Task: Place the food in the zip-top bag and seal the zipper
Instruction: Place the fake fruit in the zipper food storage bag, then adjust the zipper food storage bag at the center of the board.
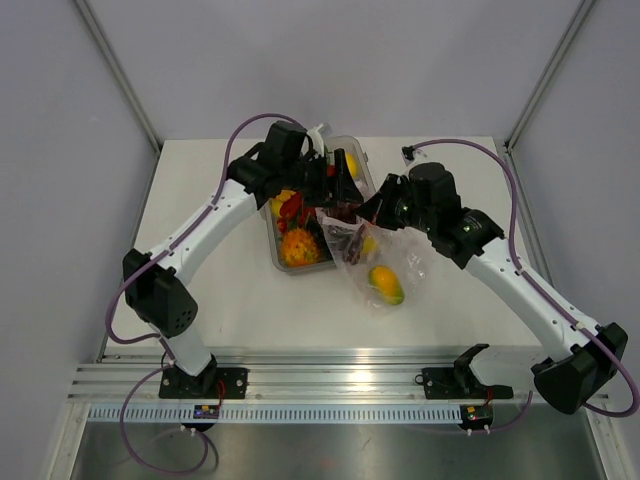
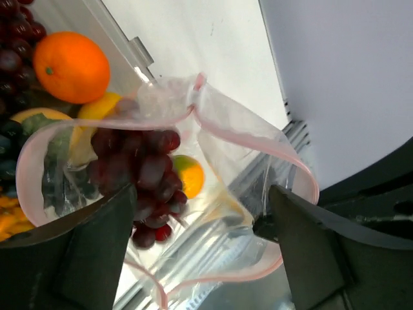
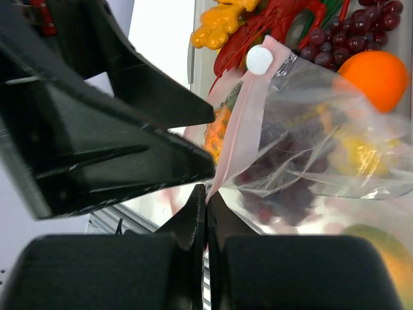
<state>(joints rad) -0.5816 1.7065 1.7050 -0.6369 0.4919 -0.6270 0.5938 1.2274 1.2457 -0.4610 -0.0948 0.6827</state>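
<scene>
Two arms meet mid-frame in the top view, over the crinkly clear plastic zip-top bag (image 1: 385, 262).

Right gripper (image 3: 206, 205): fingers pressed together, pinching the bag's thin pinkish-red zipper strip (image 3: 242, 123) at the mouth edge.

Left gripper (image 2: 201, 213): fingers spread wide, one at lower left and one at lower right of its wrist view, either side of the open bag mouth. A bunch of dark purple toy grapes (image 2: 142, 171) sits in the mouth between them, just beside the lower-left finger. Can't tell if it touches. Not clamped.

Yellow-orange toy mango with a green end (image 1: 386, 285) is inside the bag at its lower end, centre of the top view.

The bag hangs from the right gripper, mouth end held up in the air above the right edge of the rigid clear rectangular tray (image 1: 271, 240).

The tray holds more toy food:
- round orange (image 2: 71, 66), upper left of the left wrist view
- second grape bunch (image 3: 358, 26) and a red lobster-like piece (image 3: 277, 19), along the top of the right wrist view

Zipper unsealed, standing as a wide loop.
</scene>
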